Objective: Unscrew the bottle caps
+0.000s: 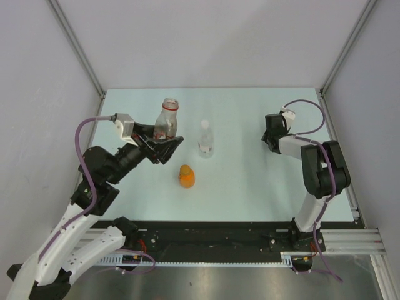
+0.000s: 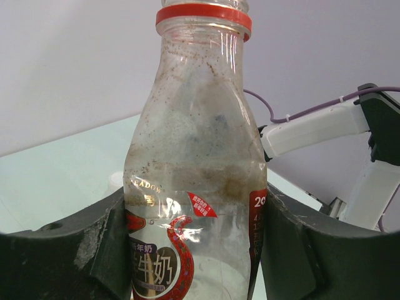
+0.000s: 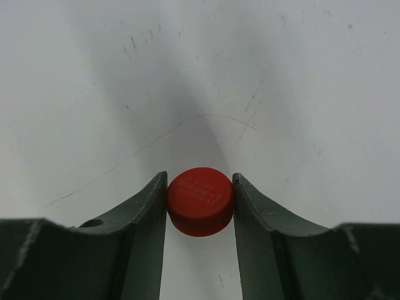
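My left gripper [image 1: 164, 140] [image 2: 194, 215] is shut on the body of the clear bottle with the red neck ring [image 1: 166, 120] [image 2: 195, 144], holding it upright at the left of the table; its mouth is uncapped. My right gripper [image 1: 273, 134] [image 3: 200, 187] points down at the table's right side, shut on the red cap [image 3: 200, 201], which is pinched between both fingers close to the surface. The small clear bottle [image 1: 205, 142] stands mid-table with its white cap [image 1: 204, 124] on. In front of it stands the squat orange bottle [image 1: 186, 177], with its orange cap [image 1: 185, 168] on.
The pale green table [image 1: 250, 181] is walled by white panels at the back and sides. A black rail [image 1: 219, 234] with the arm bases runs along the near edge. The right arm [image 2: 312, 128] shows behind the held bottle in the left wrist view.
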{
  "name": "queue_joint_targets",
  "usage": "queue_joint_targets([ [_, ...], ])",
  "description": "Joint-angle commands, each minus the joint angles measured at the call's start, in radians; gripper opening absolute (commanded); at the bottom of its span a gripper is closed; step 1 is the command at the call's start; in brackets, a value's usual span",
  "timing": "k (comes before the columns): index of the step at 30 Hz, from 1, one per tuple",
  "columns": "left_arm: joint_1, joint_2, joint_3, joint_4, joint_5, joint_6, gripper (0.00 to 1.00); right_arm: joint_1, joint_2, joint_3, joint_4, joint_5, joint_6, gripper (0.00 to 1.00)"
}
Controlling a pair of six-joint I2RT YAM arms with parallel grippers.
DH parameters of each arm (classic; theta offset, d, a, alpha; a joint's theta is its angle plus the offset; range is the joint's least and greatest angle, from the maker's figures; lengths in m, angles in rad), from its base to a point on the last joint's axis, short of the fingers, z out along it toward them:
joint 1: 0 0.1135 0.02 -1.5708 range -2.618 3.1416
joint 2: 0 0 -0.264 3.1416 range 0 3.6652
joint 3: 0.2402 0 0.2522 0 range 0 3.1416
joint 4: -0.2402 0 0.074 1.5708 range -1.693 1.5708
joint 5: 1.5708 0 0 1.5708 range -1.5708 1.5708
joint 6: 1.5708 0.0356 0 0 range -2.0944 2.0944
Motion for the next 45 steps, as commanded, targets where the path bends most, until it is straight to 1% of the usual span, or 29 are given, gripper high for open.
queue_joint_targets([
  [1,-0.009,0.004,0.000,0.019,-0.005,0.018,0.01,-0.007,0.023,0.049,0.024,-0.005,0.029,0.00],
  [9,-0.014,-0.001,-0.006,0.019,-0.007,0.018,0.01,-0.007,0.081,0.125,-0.006,-0.008,0.015,0.00],
  [15,-0.017,-0.004,-0.016,0.022,-0.007,0.020,0.01,-0.007,0.136,0.199,-0.052,-0.017,0.006,0.00],
  [16,-0.017,-0.004,-0.018,0.022,-0.008,0.020,0.01,-0.009,0.150,0.208,-0.086,-0.022,0.003,0.00],
  [19,-0.020,-0.004,-0.027,0.031,-0.010,0.018,0.01,-0.007,0.167,0.242,-0.114,-0.030,-0.001,0.00],
  [30,-0.029,-0.013,-0.035,0.031,-0.012,0.023,0.02,-0.009,0.181,0.260,-0.148,-0.036,-0.003,0.00],
  [34,-0.032,-0.018,-0.038,0.031,-0.016,0.023,0.02,-0.009,0.179,0.262,-0.155,-0.040,-0.003,0.06],
  [35,-0.032,-0.018,-0.039,0.031,-0.018,0.023,0.02,-0.007,0.178,0.262,-0.157,-0.040,-0.003,0.10],
  [40,-0.038,-0.019,-0.043,0.035,-0.019,0.022,0.02,-0.006,0.176,0.262,-0.171,-0.037,-0.001,0.16],
  [45,-0.047,-0.021,-0.046,0.034,-0.025,0.025,0.02,-0.004,0.175,0.262,-0.181,-0.036,-0.003,0.26],
])
